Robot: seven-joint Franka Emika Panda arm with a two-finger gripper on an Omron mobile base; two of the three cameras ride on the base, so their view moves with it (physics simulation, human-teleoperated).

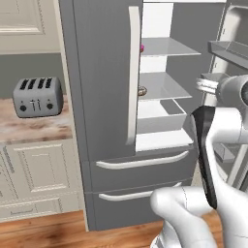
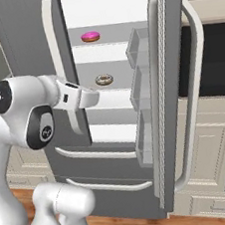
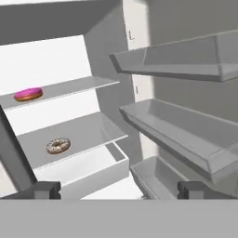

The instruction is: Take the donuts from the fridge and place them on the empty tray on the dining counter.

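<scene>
- Counting two ring donuts in the fridge (image 2: 27, 25): pink donut (image 2: 90, 36) on the upper grey shelf, speckled donut (image 2: 104, 79) on the shelf below.
- Fridge: dark grey, white interior, right door open, three grey door bins (image 3: 186, 135); no legible writing.
- Gripper (image 3: 118, 189): fingertips wide apart, empty, before the shelves.
- One grey four-slot toaster (image 1: 38, 96) left of the fridge.

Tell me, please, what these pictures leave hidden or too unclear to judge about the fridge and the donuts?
- Left base view: the closed left door hides most of the pink donut and the speckled donut.
- Hand view: the gripper shows just its fingertips, cut by the bottom.
- Right base view: the open right door hides the fridge's right side.
</scene>
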